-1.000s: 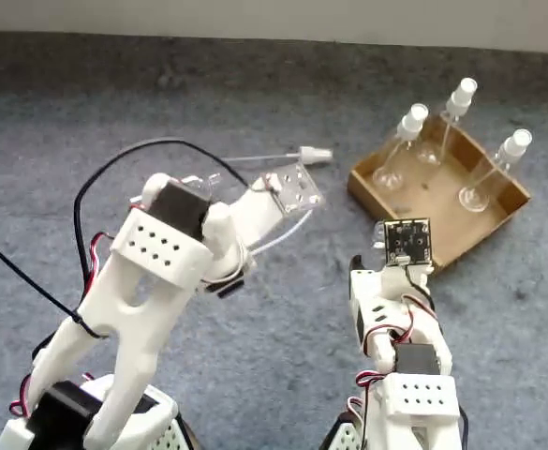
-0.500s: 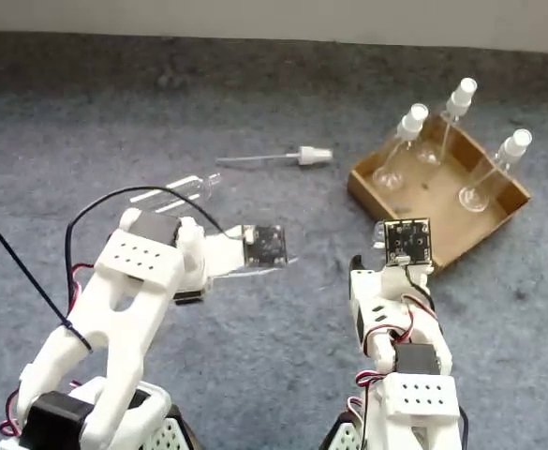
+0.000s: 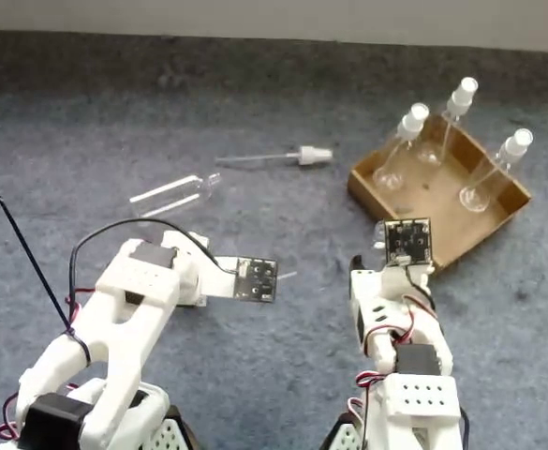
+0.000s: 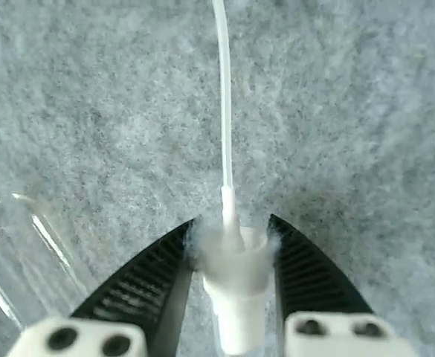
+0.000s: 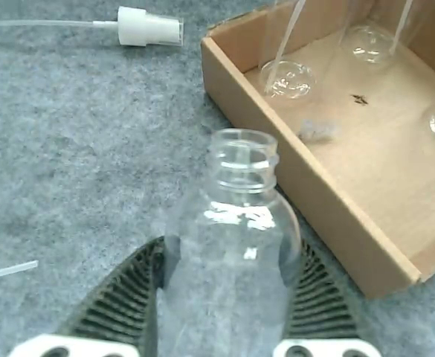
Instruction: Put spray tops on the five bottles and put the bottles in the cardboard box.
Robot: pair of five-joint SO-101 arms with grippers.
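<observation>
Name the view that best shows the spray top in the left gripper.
Left wrist view: the spray top sits clamped between the fingers. The high view catches its tube tip, the right wrist view the tube's end.

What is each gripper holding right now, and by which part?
Left gripper holds a spray top by its white cap, tube pointing away. Right gripper holds an open bottle by its body, below the neck.

Three white-capped clear bottles (image 3: 407, 141) stand in the brown cardboard box (image 3: 447, 230); a white spray top (image 3: 311, 155) lies near it, an uncapped clear bottle (image 3: 172, 193) farther off.
</observation>
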